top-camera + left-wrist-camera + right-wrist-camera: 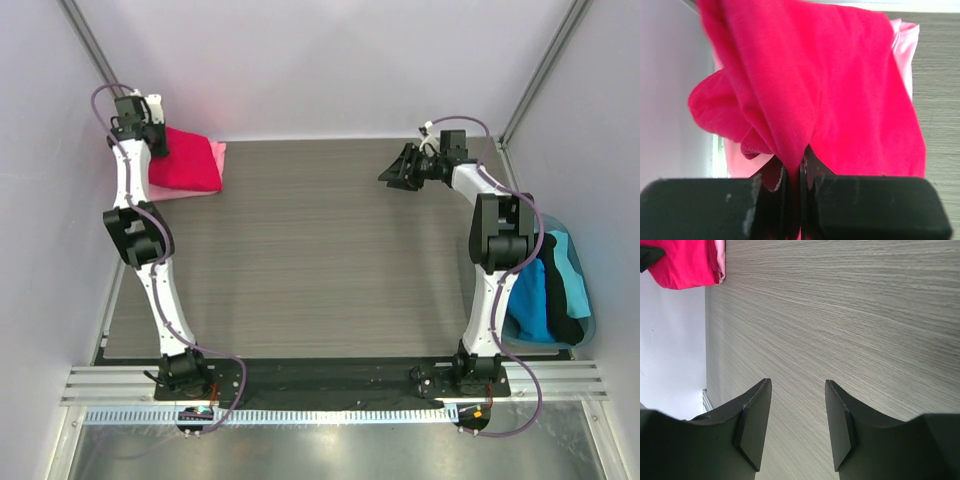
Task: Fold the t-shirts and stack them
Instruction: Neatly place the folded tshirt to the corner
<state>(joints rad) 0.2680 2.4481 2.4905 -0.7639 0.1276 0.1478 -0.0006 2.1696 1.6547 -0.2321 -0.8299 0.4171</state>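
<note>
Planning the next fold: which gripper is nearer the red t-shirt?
Left. The left gripper has its fingers shut on the red t-shirt; the right gripper is open, well off to its right.

The left arm [150,270] and right arm [492,290] are wearing white shells between bulky black joint housings. A lilac cable [541,245] is looping along each arm. The left pincer [792,172] and right pincer [797,390] are showing matte black, wedge-shaped fingers, with pale scuffs flecking the left one's block.
</note>
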